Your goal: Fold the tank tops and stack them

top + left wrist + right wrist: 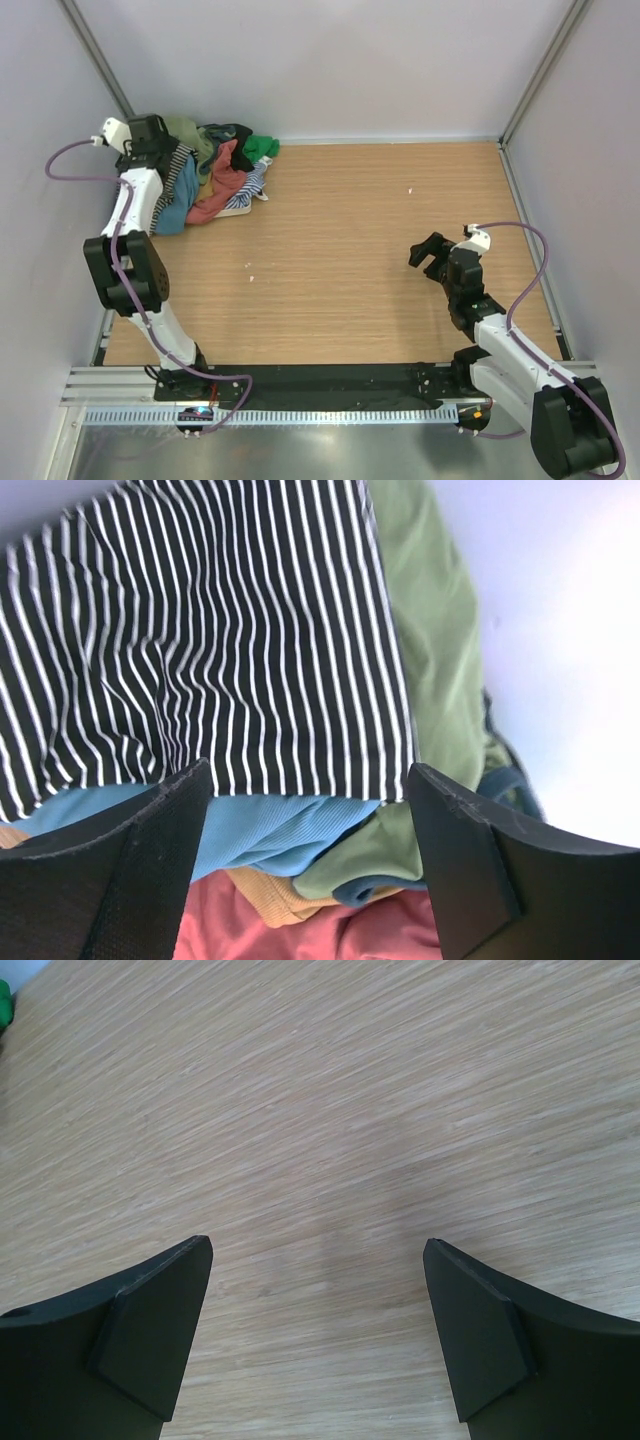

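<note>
Worktop [380, 250] nearest, pale wood-grain board. Right hand [432, 252] hovers over it on the near right, spread wide, nothing held. Only wood grain shows between its fingers [150, 1340] in the wrist view.

Well apart, in the far-left corner against the walls, lies the heap of soft sleeveless tank tops [215, 175]. None is folded yet and no stack is started. Left hand [310, 780] is over the heap's left side, also wide, holding nothing.

Just beyond its fingertips in the wrist view:
- black-and-white thin-striped top [190, 640], uppermost
- plain teal-blue top [270, 830], poking out under its hem
- olive top [430, 630], beside it on the right
- mustard top [262, 895] and coral top [300, 935], lower in the view

Step in hand, as judged: pull one top off the heap. The striped one looks best since it lies uppermost. Go down on its hem edge and pinch that cloth only, without catching the teal underneath. Then drag it onto open worktop, where the right hand can help spread it flat.
</note>
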You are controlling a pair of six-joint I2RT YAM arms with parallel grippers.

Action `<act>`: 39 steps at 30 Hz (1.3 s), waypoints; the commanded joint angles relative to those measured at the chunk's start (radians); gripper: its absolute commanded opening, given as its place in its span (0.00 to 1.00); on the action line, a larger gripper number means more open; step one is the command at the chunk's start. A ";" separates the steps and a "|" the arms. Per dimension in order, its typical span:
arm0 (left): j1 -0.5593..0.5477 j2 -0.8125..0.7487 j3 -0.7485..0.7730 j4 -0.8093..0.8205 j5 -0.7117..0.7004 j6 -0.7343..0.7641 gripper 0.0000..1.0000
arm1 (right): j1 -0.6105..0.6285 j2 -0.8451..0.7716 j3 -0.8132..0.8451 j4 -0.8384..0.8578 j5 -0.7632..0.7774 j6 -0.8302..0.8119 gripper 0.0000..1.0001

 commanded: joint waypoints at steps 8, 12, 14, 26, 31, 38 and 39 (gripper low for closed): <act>0.021 0.046 -0.090 0.020 0.125 0.028 0.64 | 0.001 0.037 0.036 0.030 -0.004 0.008 0.94; 0.039 0.075 -0.110 0.022 0.151 0.022 0.64 | 0.001 0.048 0.042 0.027 -0.006 0.010 0.93; 0.042 0.094 -0.093 -0.004 0.153 0.024 0.70 | 0.001 0.047 0.042 0.025 -0.004 0.010 0.94; 0.105 0.158 -0.043 -0.035 0.159 0.033 0.20 | 0.001 0.048 0.042 0.029 -0.004 0.008 0.93; 0.125 0.105 -0.072 -0.024 0.124 0.041 0.12 | 0.003 0.050 0.044 0.027 -0.006 0.007 0.94; 0.122 -0.059 -0.127 0.034 0.105 -0.013 0.00 | 0.003 0.056 0.044 0.030 -0.009 0.010 0.93; 0.122 -0.110 -0.142 0.063 0.104 -0.027 0.00 | 0.001 0.056 0.044 0.030 -0.009 0.008 0.93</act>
